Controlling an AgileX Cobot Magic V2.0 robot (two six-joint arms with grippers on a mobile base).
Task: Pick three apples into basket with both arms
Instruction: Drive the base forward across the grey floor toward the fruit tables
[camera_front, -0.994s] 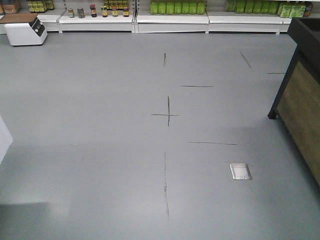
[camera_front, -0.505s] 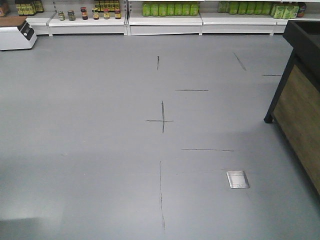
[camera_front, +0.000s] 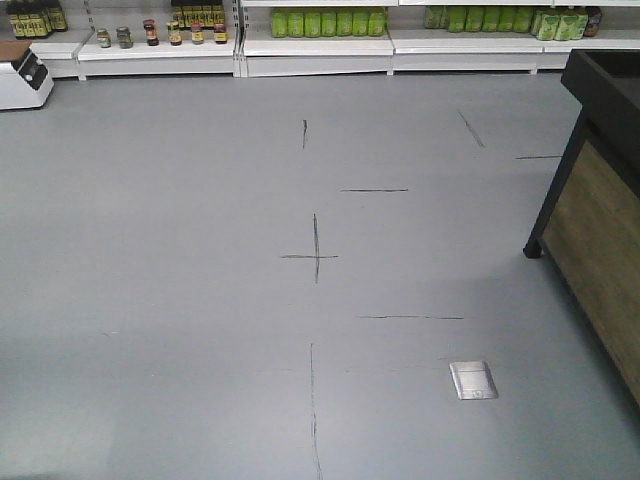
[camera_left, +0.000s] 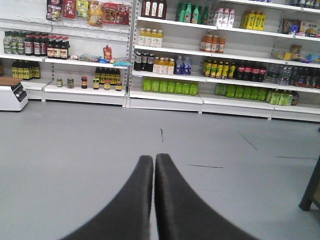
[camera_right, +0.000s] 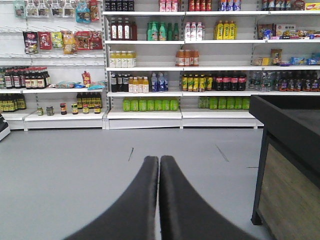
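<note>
A wide grey shop floor (camera_front: 180, 300) fills most of every view, with long white shelves (camera_left: 165, 97) of bottles and jars along the far wall. No apples and no basket show in any view, so which way they lie from either gripper cannot be told. The biggest thing close by is a dark stand (camera_front: 600, 200) with a wood side panel. It sits at the right edge of the front view and fills the right side of the right wrist view, while the left wrist view catches only its foot. That makes the right arm the nearer one to it. If the fruit sits on top of that stand, which is only a guess, the approach would be a turn to the right. A white machine (camera_front: 20, 80) stands far left by the shelves. The left gripper (camera_left: 154, 159) and the right gripper (camera_right: 159, 160) both point level at the shelves, fingers pressed together on nothing. A thin black cross (camera_front: 315, 256) and a small metal plate (camera_front: 473, 380) mark the floor ahead.
</note>
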